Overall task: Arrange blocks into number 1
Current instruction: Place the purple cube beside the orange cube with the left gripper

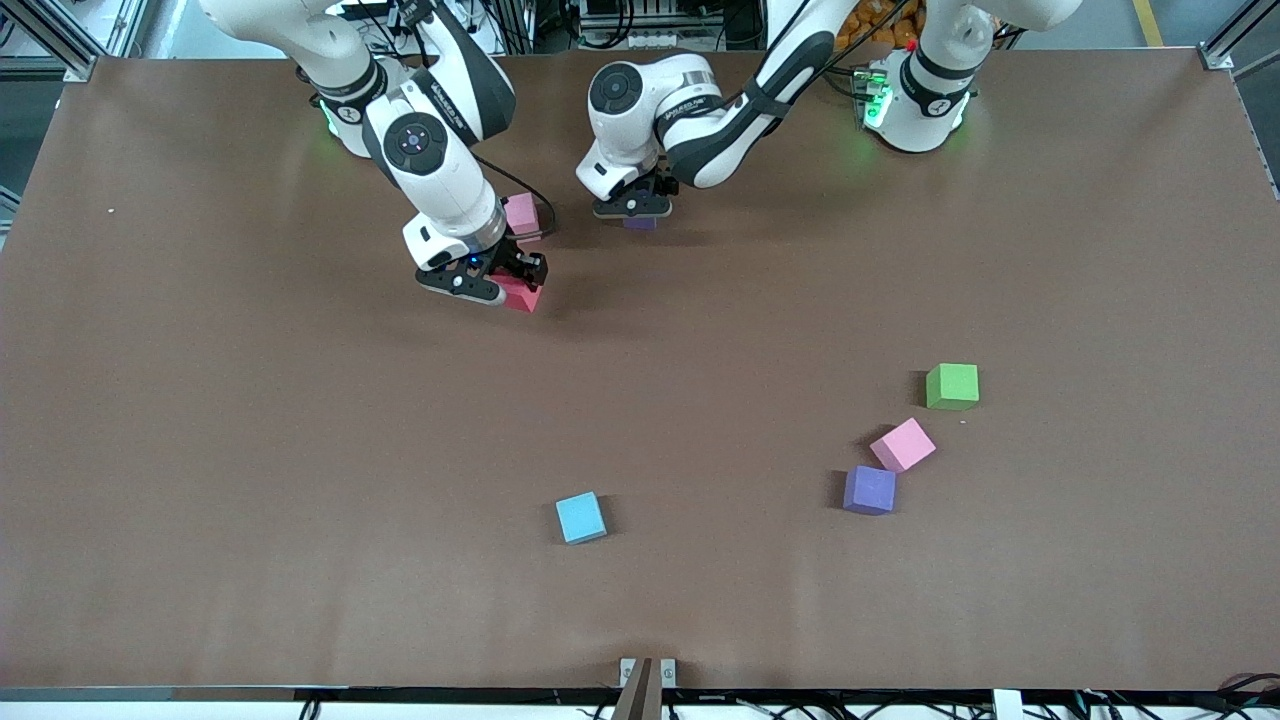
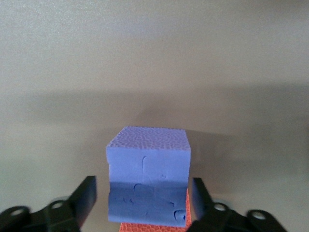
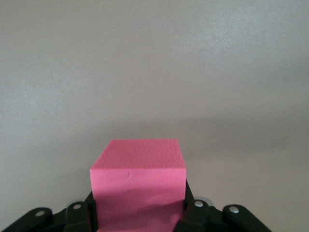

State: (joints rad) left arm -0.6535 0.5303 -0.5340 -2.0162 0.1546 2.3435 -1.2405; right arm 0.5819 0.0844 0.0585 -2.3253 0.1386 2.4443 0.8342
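Observation:
My right gripper (image 1: 508,284) (image 3: 138,215) is shut on the red block (image 1: 523,295) (image 3: 138,179), high over the table. A light pink block (image 1: 521,213) lies just farther from the front camera. My left gripper (image 1: 637,208) (image 2: 145,203) is open, one finger on each side of a purple block (image 1: 640,223) (image 2: 147,183), with a gap on both sides. The orange block (image 2: 152,227) peeks out against that purple block's edge; under or beside, I cannot tell. A second light pink block (image 1: 903,444) and a second purple block (image 1: 870,489) touch near the left arm's end.
A green cube (image 1: 952,386) sits a little farther from the front camera than the pink and purple pair. A light blue cube (image 1: 581,517) lies alone mid-table, nearer the front camera. The brown tabletop (image 1: 250,450) is bare toward the right arm's end.

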